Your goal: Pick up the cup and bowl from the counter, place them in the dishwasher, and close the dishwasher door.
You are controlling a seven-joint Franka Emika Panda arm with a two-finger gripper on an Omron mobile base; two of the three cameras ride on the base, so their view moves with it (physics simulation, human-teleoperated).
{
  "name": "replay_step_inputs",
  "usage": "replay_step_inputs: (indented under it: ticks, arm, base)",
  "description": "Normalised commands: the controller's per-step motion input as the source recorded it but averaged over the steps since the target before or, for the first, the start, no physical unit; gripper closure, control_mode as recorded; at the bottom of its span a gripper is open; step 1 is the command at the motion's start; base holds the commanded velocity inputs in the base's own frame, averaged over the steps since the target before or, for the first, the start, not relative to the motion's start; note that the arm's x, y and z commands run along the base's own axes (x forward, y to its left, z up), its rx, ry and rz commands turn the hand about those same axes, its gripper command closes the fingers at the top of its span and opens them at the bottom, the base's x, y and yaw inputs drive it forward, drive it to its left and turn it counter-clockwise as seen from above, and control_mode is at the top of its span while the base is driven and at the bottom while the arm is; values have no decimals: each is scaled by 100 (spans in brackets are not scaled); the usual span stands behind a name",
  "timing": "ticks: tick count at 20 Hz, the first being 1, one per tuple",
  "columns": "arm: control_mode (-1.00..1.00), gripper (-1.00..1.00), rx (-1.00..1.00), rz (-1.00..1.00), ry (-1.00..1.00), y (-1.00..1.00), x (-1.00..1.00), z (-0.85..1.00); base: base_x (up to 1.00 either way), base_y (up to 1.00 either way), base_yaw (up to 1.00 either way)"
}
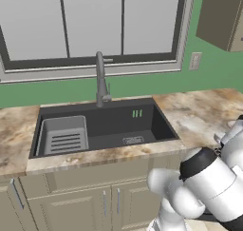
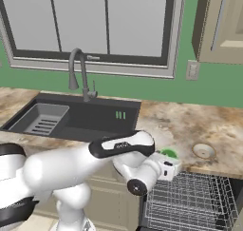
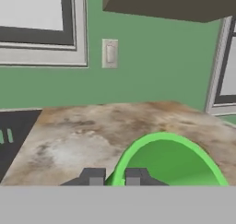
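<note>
Cup pickup is the step in hand: your claw sits at the near rim of the green cup on the countertop, one fingertip either side of the wall, though I cannot tell whether it has clamped. Bowl waits at the cup's 3 o'clock, above the open dishwasher rack; confirm the grip, then lift clear and carry down to the rack.

Hidden and cut-off parts

The white hand is covering most of the cup, the frame edge is cropping the dish rack, and the grey band is hiding the gripper below its fingertips.
</note>
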Motion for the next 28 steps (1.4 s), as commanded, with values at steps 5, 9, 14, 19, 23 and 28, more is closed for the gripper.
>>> replay_step_inputs:
  ticks: [5, 9, 14, 19, 23, 28]
  arm:
    - [-100, 100, 0, 23, 0, -57, -13, 0]
    - [-100, 100, -4, 27, 0, -10, -16, -1]
    - [-100, 100, -4, 28, 0, 5, -31, -14]
    - [-100, 100, -3, 25, 0, 17, -25, -9]
    - [-100, 100, -4, 10, 0, 23, -9, -3]
    - [-100, 100, -12, 0, 0, 54, 0, -15]
  base:
    - [0, 0, 0]
    - [0, 0, 0]
    - [0, 0, 0]
    - [0, 0, 0]
    - [0, 0, 0]
    - [0, 0, 0]
